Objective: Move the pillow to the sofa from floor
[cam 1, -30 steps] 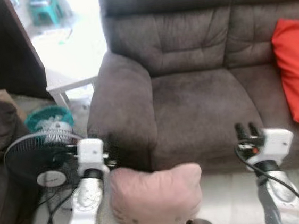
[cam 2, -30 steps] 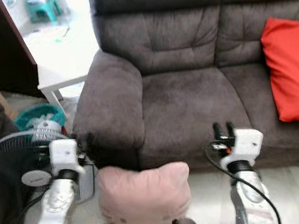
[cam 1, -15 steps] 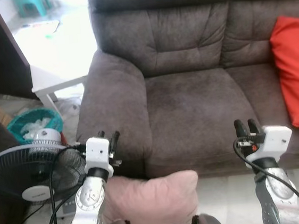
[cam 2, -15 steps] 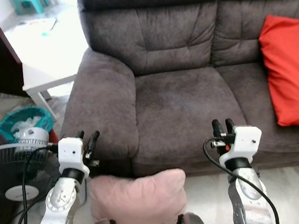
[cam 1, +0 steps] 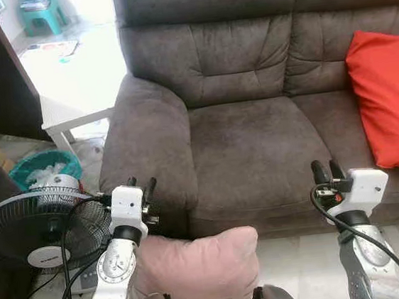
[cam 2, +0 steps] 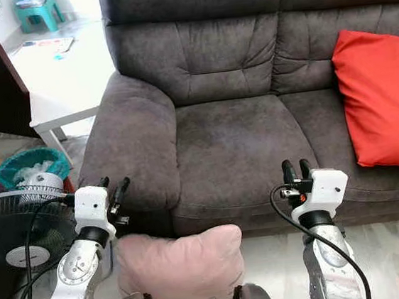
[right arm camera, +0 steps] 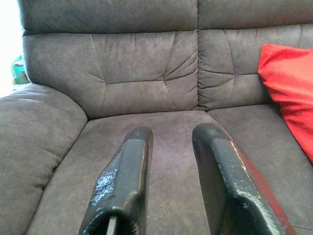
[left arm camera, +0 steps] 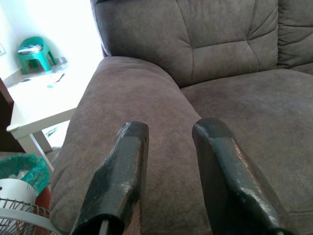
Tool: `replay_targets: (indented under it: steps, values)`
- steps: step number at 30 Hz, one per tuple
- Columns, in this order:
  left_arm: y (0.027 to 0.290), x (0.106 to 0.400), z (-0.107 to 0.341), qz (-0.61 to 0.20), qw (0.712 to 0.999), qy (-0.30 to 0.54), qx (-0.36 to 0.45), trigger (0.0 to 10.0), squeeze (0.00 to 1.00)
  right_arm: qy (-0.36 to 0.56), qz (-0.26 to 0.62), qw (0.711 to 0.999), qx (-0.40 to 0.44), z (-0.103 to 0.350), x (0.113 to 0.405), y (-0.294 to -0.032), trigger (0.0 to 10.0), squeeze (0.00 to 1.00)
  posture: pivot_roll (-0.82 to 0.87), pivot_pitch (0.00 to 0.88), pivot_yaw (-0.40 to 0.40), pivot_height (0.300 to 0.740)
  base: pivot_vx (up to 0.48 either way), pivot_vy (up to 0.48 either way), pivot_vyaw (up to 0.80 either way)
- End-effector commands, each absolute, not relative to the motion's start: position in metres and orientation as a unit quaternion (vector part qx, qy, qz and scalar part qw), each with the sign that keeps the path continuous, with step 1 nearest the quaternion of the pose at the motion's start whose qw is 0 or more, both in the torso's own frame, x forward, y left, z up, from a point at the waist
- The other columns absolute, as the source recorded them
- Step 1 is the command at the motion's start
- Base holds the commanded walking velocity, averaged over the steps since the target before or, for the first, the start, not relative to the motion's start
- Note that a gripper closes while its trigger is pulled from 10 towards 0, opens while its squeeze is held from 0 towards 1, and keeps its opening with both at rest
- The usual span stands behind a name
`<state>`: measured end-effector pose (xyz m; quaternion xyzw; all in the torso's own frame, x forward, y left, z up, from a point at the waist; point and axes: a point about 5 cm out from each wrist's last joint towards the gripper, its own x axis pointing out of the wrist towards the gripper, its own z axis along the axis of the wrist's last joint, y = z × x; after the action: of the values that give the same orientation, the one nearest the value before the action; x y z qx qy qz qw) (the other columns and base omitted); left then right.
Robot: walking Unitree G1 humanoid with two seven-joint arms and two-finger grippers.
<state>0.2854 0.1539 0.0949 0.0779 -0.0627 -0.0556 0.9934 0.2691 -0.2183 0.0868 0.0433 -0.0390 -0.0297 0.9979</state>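
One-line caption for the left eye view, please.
Pink pillow on the floor before the grey sofa, between two raised open grippers.

The sofa (cam 1: pixel 256 143) across the upper and middle frame is covered in a matt, dark grey-brown cloth with a short suede-like nap and stitched seams. The red cushion (cam 1: pixel 388 97) at the right edge is a plain matt fabric. At the bottom centre, the pillow (cam 1: pixel 198 271) is soft pale pink cloth, slightly fuzzy. The left gripper (left arm camera: pixel 168 181) and the right gripper (right arm camera: pixel 168 181) have black fingers with a dull sheen, scuffed in places; their wrist housings are smooth white plastic on silvery metallic arms. The fan (cam 1: pixel 43 226) at the lower left has a black wire grille. The floor (cam 1: pixel 303 256) at the bottom is pale, smooth and faintly glossy.
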Motion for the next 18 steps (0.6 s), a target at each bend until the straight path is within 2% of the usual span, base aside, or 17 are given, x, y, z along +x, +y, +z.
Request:
replay_targets:
  steps: [1, 6, 18]
  values:
    - [0.1552, 0.2839, 0.0955, -0.052, 0.993, -0.067, 0.078, 10.0, 0.0, -0.045, -0.031, 0.998, 0.045, 0.0882, 0.2684, -0.2184, 10.0, 0.0, 0.03, 0.051, -0.03, 0.62, 0.0, 0.0, 0.0]
    - [0.1571, 0.2842, 0.0942, -0.044, 0.994, -0.062, 0.073, 10.0, 0.0, -0.035, -0.024, 0.999, 0.032, 0.0876, 0.2694, -0.2177, 10.0, 0.0, 0.03, 0.052, -0.03, 0.62, 0.0, 0.0, 0.0]
    - [0.1611, 0.2842, 0.0932, -0.029, 0.996, -0.059, 0.066, 10.0, 0.0, -0.028, -0.023, 0.999, 0.03, 0.087, 0.2703, -0.2181, 10.0, 0.0, 0.03, 0.055, -0.035, 0.566, 0.0, 0.0, 0.0]
